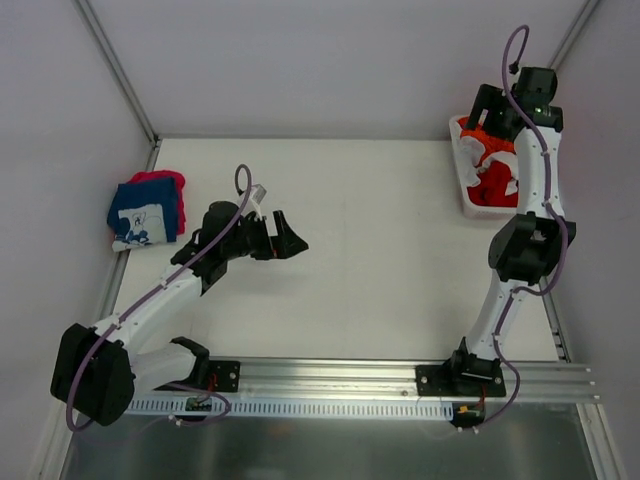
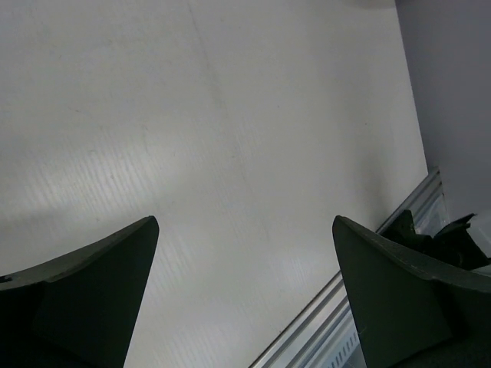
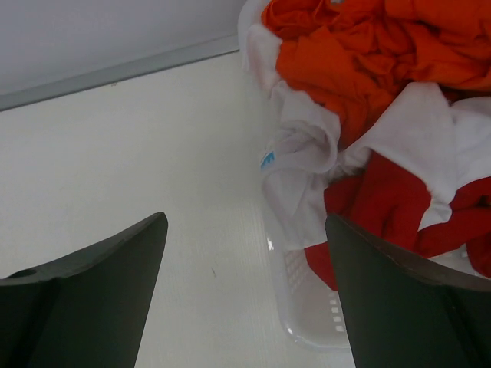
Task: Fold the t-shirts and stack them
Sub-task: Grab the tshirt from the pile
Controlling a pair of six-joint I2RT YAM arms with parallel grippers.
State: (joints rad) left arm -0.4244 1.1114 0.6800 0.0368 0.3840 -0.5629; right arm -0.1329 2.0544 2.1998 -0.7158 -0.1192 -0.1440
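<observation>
**Tees in the basket, tees in a pile, and my fingers hold nothing**

My right gripper (image 3: pixel 245 218) hangs by the edge of the white plastic basket with little lattice holes (image 3: pixel 307 310). Its two dark fingers stand wide apart, and nothing is between them. The basket sits at the far right of the flat white table (image 1: pixel 380 250). Crumpled t-shirts lie in it, all soft and full of folds. An orange cloth tee (image 3: pixel 360 54) is bunched at the back. A white cloth tee (image 3: pixel 307 146) with a small blue tag droops over the rim. A red cloth tee (image 3: pixel 383 199) lies at the front.

My left gripper (image 2: pixel 245 222) hovers over bare table, left of the middle. Its fingers are spread wide too and hold nothing.

At the far left edge of the table is a small neat pile — a folded navy cloth tee with white print (image 1: pixel 145 215) lies flat and square on top of a pink-red cloth tee (image 1: pixel 160 180). The pile is apart from my left gripper.
</observation>
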